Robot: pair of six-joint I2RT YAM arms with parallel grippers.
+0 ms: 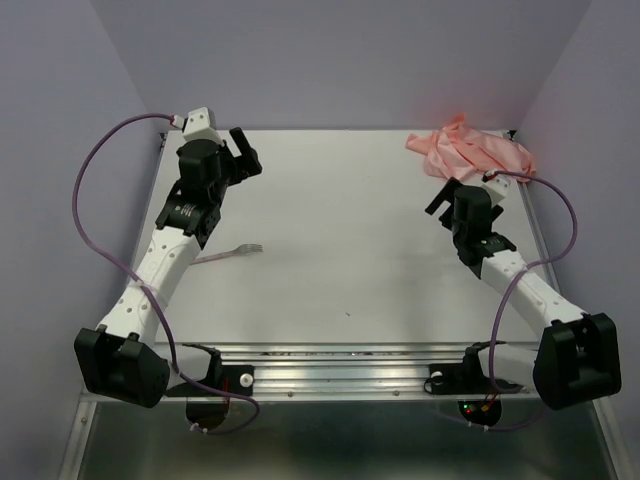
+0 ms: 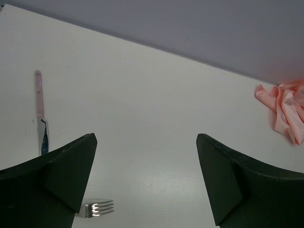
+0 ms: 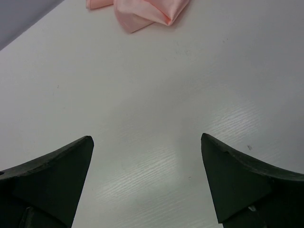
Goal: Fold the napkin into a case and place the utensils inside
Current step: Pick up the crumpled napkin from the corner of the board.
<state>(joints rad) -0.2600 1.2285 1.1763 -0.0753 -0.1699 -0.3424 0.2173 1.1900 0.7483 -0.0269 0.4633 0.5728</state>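
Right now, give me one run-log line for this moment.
left fingers open, empty | right fingers open, empty | salmon-pink cloth napkin crumpled, far-right corner | slim silver-tined fork lying flat, left side | fold not begun

Stretches the left arm forward along the left side, left gripper spread wide, holding nothing. Angles the right arm inward, right gripper likewise spread, empty.
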